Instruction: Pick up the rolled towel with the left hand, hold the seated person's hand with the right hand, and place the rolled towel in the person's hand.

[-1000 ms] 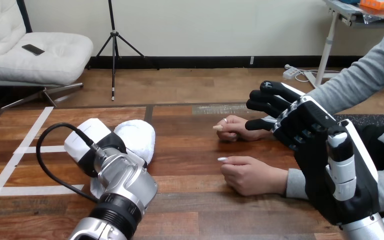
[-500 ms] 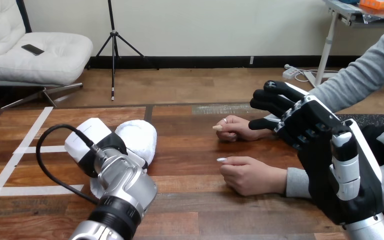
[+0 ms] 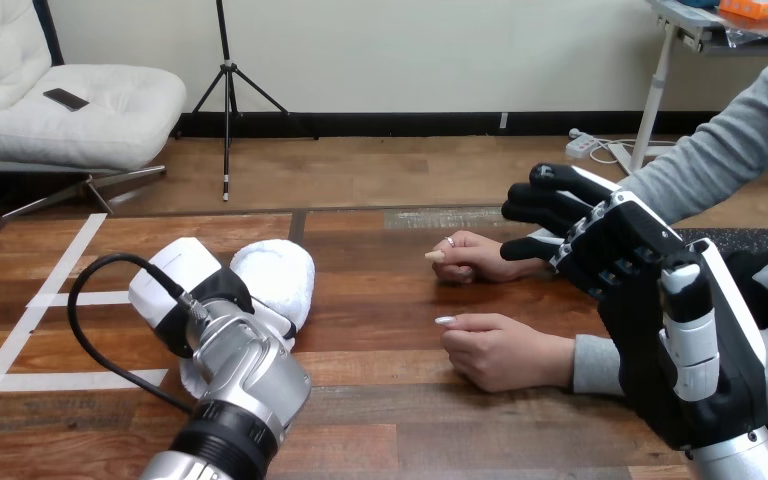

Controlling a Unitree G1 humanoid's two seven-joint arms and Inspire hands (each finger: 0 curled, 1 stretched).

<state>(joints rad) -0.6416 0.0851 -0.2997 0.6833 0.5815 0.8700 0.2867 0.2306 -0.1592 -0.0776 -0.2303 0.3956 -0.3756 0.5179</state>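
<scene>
One rolled towel (image 3: 282,275) just beyond left robot hand (image 3: 172,283); grip cannot be told. Right robot hand (image 3: 650,300) wide, empty; two to its left: person's far hand (image 3: 475,255), person's near hand (image 3: 500,350).

The table (image 3: 380,300) is brown wood planks. White tape lies on it to the left of the left hand (image 3: 165,285): a long strip (image 3: 68,255) runs slantwise from the far edge toward the near left, and two short strips (image 3: 105,298) branch off it toward that hand. A grey patch (image 3: 438,217) sits at the far edge, beyond and left of the right hand (image 3: 660,300).
</scene>
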